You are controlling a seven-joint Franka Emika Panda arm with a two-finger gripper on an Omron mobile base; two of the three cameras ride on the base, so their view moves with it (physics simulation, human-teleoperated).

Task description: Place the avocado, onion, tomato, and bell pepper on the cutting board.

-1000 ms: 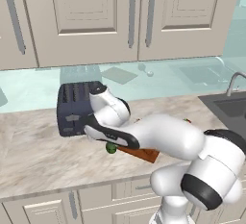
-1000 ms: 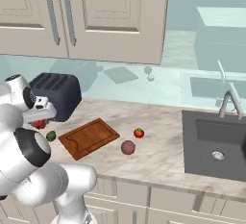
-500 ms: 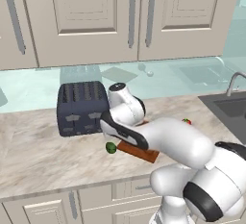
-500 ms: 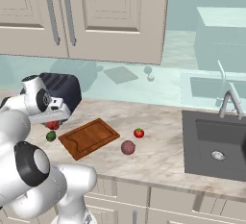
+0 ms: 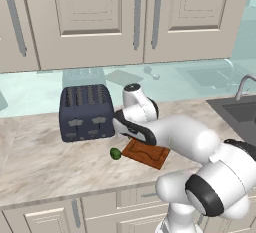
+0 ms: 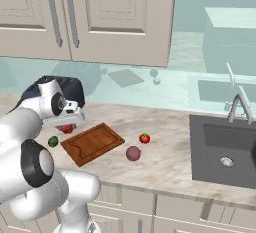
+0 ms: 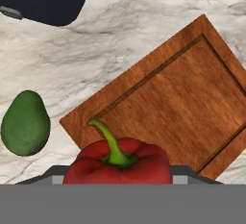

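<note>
Currently gripper (image 6: 70, 122) clamped on pepper (image 7: 116, 163), carried above board (image 7: 175, 102) near edge closest to toaster (image 5: 86, 111), likely lining up for drop. Board bare. Avocado (image 7: 25, 123) on counter just off board, toaster side. Tomato (image 6: 144, 138), onion (image 6: 133, 153) off board, sink side.

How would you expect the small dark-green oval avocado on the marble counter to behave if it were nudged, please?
The small dark-green oval avocado lies on its side on the flat marble counter, so it would probably roll or wobble unevenly. Its smooth, rounded skin looks likely to slip from a loose pinch.
</note>
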